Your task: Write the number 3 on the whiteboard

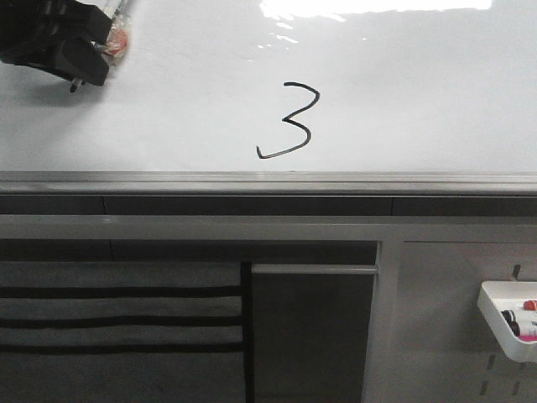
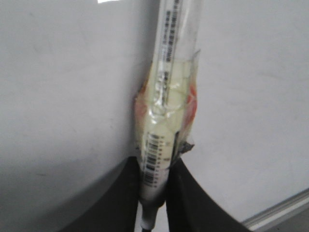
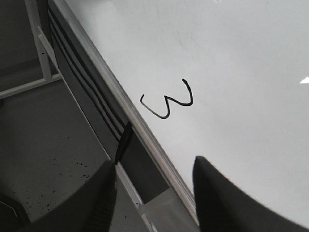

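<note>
A: Starting at the far left of the number 3 [image 1: 289, 120], what's there?

B: The left gripper [image 1: 84, 46], up and well to the left of the digit, in front of the whiteboard [image 1: 419, 92]. Its jaws are clamped on a marker [image 2: 161, 140] wrapped in clear tape, with a barcode label showing in the left wrist view.

A: And the digit itself?

B: Thin black strokes on the whiteboard, its hooked tail ending just above the grey lower rail [image 1: 268, 180]. The right wrist view shows the same number 3 [image 3: 170, 102] near that rail.

A: The right gripper [image 3: 154, 193]?

B: Seen only in its own wrist view; its two dark fingers [image 3: 227, 198] stand apart with nothing between them.

A: Further right?

B: Below and well right of the digit, a white tray [image 1: 495, 312] with markers hangs on the grey pegboard panel [image 1: 436, 336].
</note>
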`<state>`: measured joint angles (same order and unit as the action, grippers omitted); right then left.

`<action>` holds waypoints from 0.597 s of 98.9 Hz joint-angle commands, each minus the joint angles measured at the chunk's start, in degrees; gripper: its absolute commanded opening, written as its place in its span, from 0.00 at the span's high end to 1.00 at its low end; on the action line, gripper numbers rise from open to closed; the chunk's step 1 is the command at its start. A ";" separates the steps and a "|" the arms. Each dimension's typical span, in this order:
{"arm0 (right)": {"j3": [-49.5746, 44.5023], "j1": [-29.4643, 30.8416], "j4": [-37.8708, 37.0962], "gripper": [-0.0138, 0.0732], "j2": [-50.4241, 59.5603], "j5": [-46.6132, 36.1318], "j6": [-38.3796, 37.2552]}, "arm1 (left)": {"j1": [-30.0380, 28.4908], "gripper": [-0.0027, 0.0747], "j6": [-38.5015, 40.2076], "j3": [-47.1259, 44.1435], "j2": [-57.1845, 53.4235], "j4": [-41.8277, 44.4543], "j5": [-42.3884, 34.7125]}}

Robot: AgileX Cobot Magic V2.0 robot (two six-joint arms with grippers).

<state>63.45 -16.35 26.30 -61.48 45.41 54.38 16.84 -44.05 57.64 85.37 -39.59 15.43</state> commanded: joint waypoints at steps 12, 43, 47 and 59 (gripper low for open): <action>1.82 0.48 1.62 0.47 1.08 -2.83 -0.02 | -0.09 0.99 0.75 0.49 -2.01 -1.22 -1.55; 1.82 0.48 1.99 0.47 1.08 -2.40 -0.02 | -0.09 0.99 0.75 -0.42 -2.01 -1.22 -3.71; 1.82 0.48 2.08 0.47 1.08 -2.30 -0.02 | -0.09 0.98 0.75 -0.42 -2.01 -1.22 -3.71; 1.82 0.48 2.08 0.47 1.08 -1.55 -0.02 | -0.09 0.85 0.75 -0.42 -2.01 -1.22 -3.71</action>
<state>63.45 -16.35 26.52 -61.48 45.94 54.38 16.84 -44.05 55.68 85.37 -39.59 14.82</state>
